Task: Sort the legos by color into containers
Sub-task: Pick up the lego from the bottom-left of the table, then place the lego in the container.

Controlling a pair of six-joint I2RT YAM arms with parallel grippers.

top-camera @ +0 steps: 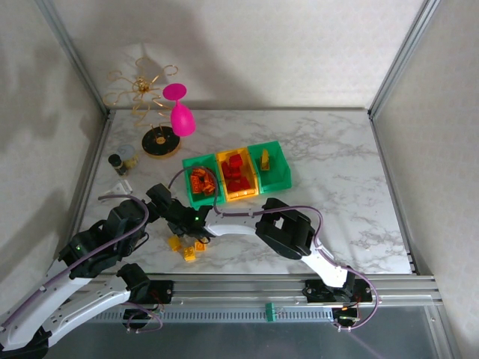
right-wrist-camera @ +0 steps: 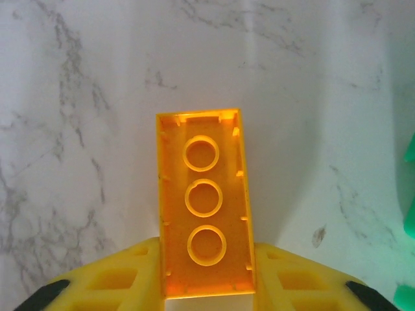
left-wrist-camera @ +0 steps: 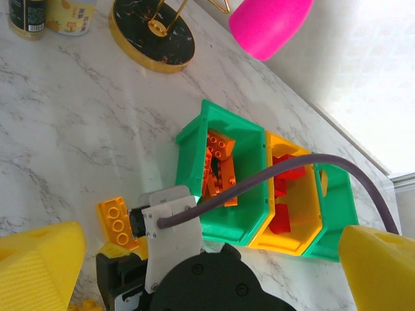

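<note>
Nearest us, loose yellow legos [top-camera: 187, 247] lie on the tabletop [top-camera: 337, 187] by the front edge. Just past them, the R hand [right-wrist-camera: 207, 275] is clamped on a yellow-orange brick [right-wrist-camera: 204, 204], underside toward its cam. The L hand [left-wrist-camera: 211, 256] hangs beside it, fingers wide apart. Further back, 3 bins touch in a row: left green bin [left-wrist-camera: 188, 155] w/ orange bricks, yellow-orange bin [top-camera: 241, 194] w/ red, right green bin [top-camera: 281, 161] w/ one yellow. Pink goblet [top-camera: 182, 118] at the far edge.

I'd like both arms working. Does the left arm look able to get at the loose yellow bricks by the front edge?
Probably not yet: the right gripper, shut on a brick, hangs by the loose bricks, directly ahead of the open left gripper.
</note>
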